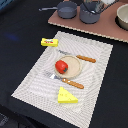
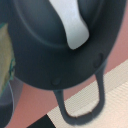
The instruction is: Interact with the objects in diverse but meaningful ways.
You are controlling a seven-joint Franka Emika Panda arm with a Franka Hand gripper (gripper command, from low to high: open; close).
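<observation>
- Grey pot (image 2: pixel 50 45) fills the wrist view, a white fish (image 2: pixel 71 22) lying inside it and one loop handle (image 2: pixel 82 107) showing below; the pincer itself is out of sight, but it is opening, not clenched.
- Judging the step as work at the pot: finish opening to let go, stay clear of rim and handle, and move away.
- Only the exterior view shows more than a corner of the placemat (image 1: pixel 30 80): red tomato (image 1: pixel 61 66) on a wooden plate (image 1: pixel 73 65), cheese wedge (image 1: pixel 66 96) near the front, yellow block (image 1: pixel 49 42) at the back edge, pots on a pink board (image 1: pixel 107 27) on the dark tabletop (image 1: pixel 20 25).
</observation>
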